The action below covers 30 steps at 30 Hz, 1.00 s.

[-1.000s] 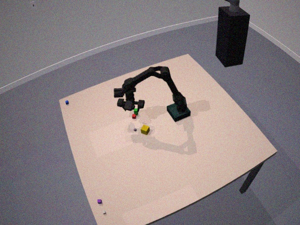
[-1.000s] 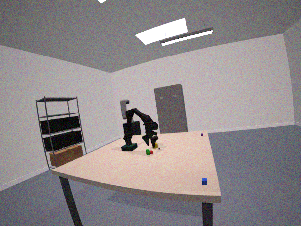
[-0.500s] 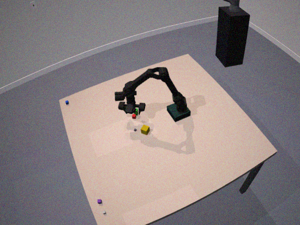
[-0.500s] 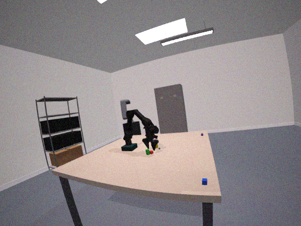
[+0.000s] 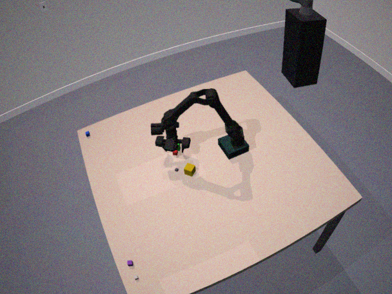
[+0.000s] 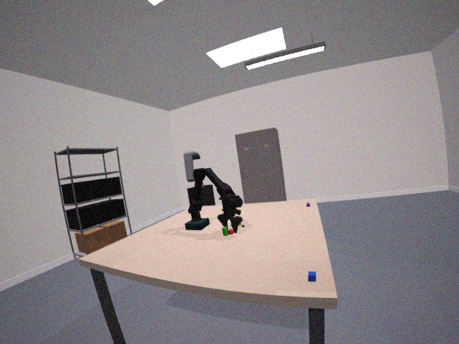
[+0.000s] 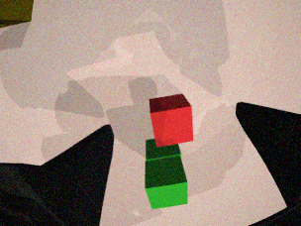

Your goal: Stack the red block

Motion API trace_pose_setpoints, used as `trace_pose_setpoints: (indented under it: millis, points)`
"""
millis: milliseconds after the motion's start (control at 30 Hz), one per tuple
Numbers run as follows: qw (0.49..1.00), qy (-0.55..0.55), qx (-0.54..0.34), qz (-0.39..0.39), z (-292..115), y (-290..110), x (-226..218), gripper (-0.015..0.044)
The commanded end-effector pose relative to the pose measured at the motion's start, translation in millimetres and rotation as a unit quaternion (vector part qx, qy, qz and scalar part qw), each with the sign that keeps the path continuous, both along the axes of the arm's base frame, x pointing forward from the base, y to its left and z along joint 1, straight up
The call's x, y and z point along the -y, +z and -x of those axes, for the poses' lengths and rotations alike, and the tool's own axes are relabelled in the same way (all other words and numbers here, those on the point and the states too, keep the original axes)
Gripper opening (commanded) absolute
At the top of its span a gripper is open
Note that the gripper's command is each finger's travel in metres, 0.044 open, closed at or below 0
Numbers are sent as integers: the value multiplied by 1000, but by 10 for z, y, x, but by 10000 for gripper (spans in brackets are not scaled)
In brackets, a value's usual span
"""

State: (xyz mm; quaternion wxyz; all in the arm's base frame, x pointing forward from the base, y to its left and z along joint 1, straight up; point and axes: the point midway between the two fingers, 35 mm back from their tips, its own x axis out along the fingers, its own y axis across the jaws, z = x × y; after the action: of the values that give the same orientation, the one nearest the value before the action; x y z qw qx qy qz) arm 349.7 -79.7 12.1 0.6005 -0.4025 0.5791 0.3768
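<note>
A small red block (image 5: 175,153) (image 6: 231,231) (image 7: 172,127) lies on the table (image 5: 225,225) (image 6: 226,264), right next to the green tower (image 5: 178,146) (image 6: 225,231) (image 7: 165,180). The tower stands upright. My gripper (image 5: 176,149) (image 6: 229,226) (image 7: 176,120) is open and empty. It is low over the table, with one finger on each side of the red block and the tower. In the wrist view both dark fingers flank the two blocks with a gap on each side.
A yellow cube (image 5: 189,169) and a tiny grey cube (image 5: 176,169) lie just in front of the blocks. The arm's base (image 5: 233,146) (image 6: 197,224) stands to the right. Small blue (image 5: 87,133) (image 6: 312,276), purple (image 5: 129,262) and white (image 5: 137,277) cubes lie near the table corners.
</note>
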Motion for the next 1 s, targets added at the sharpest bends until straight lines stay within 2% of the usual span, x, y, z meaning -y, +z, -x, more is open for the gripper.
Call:
trace_pose_setpoints:
  millis: [0,633,967]
  points:
    - [1000,-1,-6,-3,27,-85,-12,440]
    - [1000,-1,-6,-3,28,-76,-12,440]
    - [1000,-1,-6,-3,28,-76,-12,177]
